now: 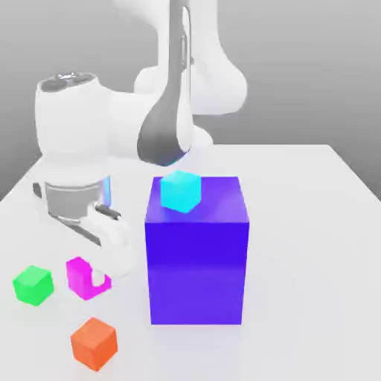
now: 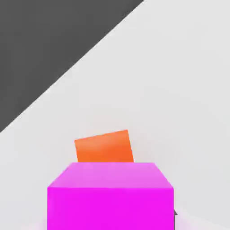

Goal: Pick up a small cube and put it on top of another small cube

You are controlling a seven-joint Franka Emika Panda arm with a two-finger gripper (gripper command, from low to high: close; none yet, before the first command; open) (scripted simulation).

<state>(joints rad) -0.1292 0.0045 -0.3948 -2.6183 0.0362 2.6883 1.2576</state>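
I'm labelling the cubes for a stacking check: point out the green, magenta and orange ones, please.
Green cube (image 1: 33,286): exterior view, front side.
Magenta cube (image 2: 110,209): hand view, broad side face.
Orange cube (image 1: 94,344): exterior view, around its middle.

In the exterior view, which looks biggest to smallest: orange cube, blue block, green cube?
1. Blue block
2. Orange cube
3. Green cube

Orange looks nearer, so its real size is unsure.

Table bears purple block, green cube, orange cube.
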